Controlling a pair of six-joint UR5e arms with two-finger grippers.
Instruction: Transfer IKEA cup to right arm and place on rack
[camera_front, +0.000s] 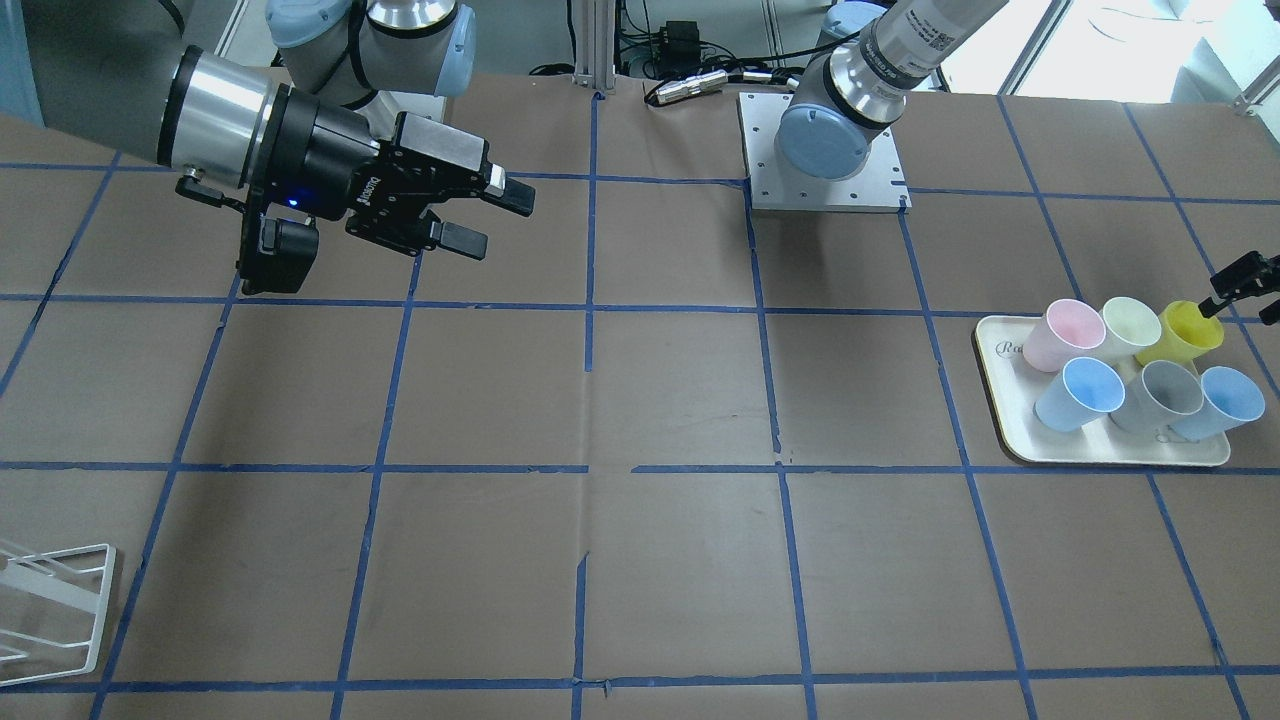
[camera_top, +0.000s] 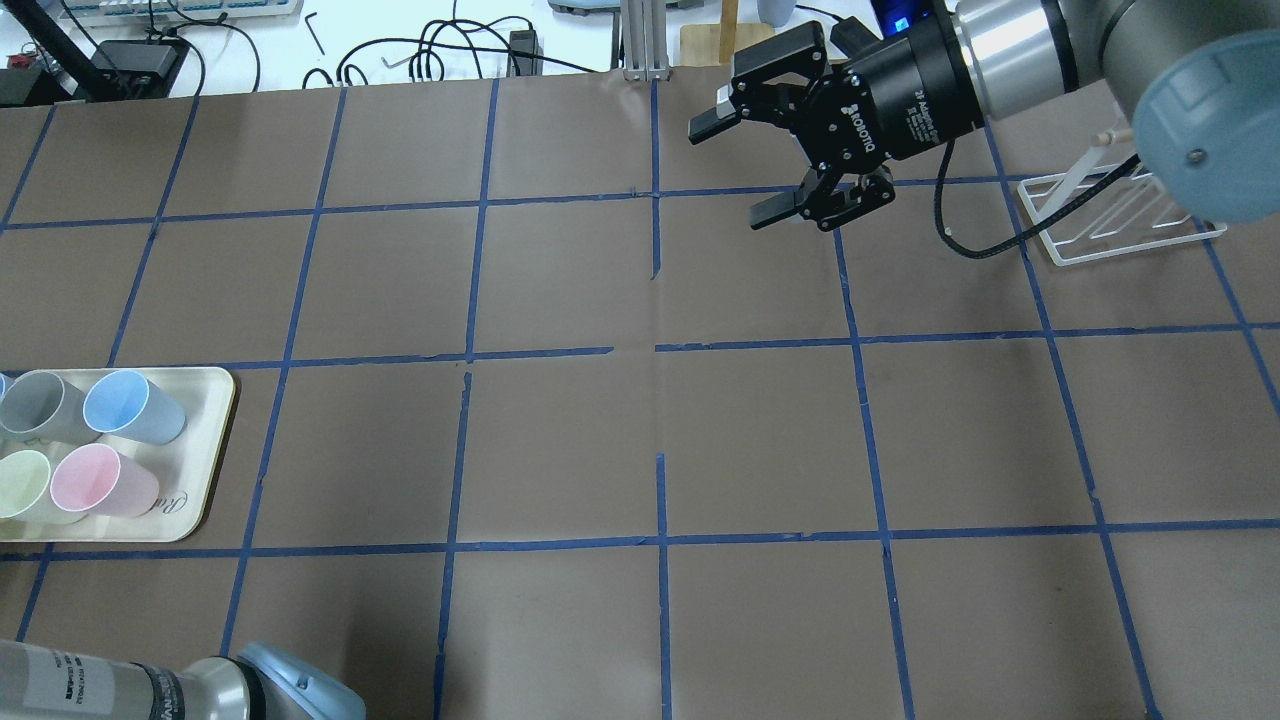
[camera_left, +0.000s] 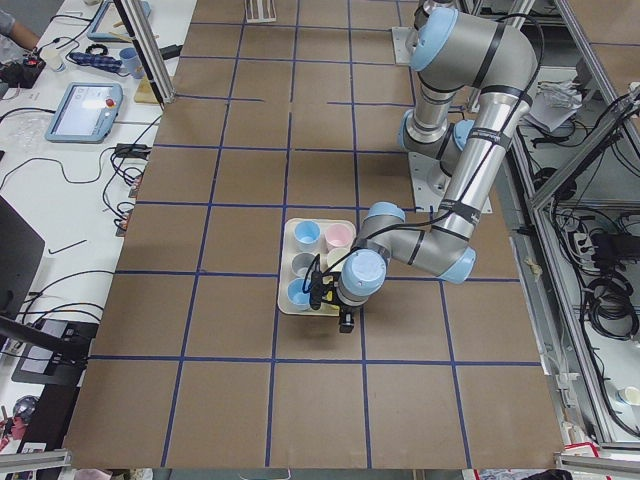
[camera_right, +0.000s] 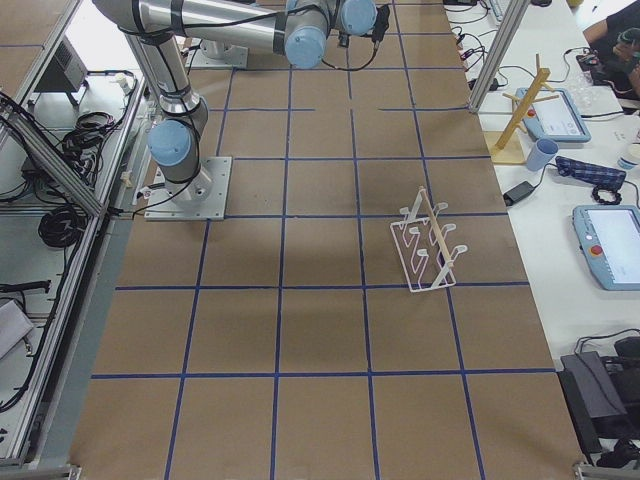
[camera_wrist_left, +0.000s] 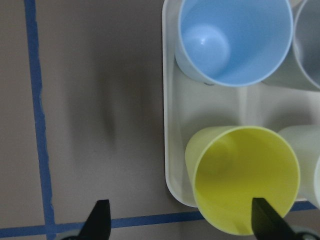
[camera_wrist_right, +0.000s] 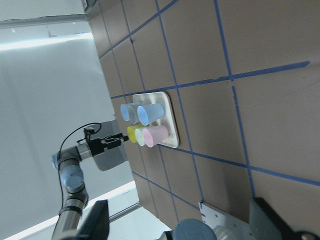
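two tools gape empty: right tool (camera_front: 495, 221) aloft, left tool (camera_wrist_left: 182, 222) over bright yellow cup (camera_wrist_left: 245, 180).

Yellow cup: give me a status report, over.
Left gripper open, fingers straddling yellow cup rim. Right gripper open, aloft. Cup on tray, pale green cup tight beside.

My left black two-finger gripper (camera_wrist_left: 181, 220) points straight down and its jaws stand wide apart. The silver-grey left arm with light-blue joint caps (camera_left: 478, 160) is stretched out and bent low. My right black two-finger gripper with silver finger plates (camera_top: 738, 168) is held slanting downward in the air, jaws also apart, on the silver-grey right arm (camera_top: 1010, 50).
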